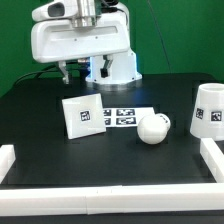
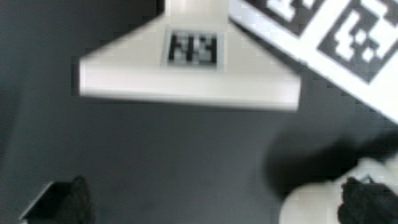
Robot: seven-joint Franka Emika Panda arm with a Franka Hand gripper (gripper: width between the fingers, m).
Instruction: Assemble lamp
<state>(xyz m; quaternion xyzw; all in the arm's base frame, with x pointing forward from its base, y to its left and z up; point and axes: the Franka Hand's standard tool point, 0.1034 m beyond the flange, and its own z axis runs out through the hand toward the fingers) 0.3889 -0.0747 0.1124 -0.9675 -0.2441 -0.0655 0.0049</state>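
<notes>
The lamp's three white parts lie apart on the black table. The flat square base [image 1: 82,117] leans tilted at the exterior view's left of the marker board [image 1: 122,116]. The round-headed bulb [image 1: 153,128] lies in front of the board. The tapered shade [image 1: 209,108] stands at the exterior view's right. My gripper [image 1: 77,72] hangs open and empty above the table in front of the base. In the wrist view the base [image 2: 187,60] and its tag lie ahead, the bulb [image 2: 338,185] shows beside one dark fingertip [image 2: 377,200], and the gripper [image 2: 214,208] holds nothing.
White rails border the table at the front [image 1: 110,195], the exterior view's left [image 1: 8,160] and right [image 1: 212,155]. The big white robot body [image 1: 80,45] stands at the back. The marker board also shows in the wrist view [image 2: 338,35].
</notes>
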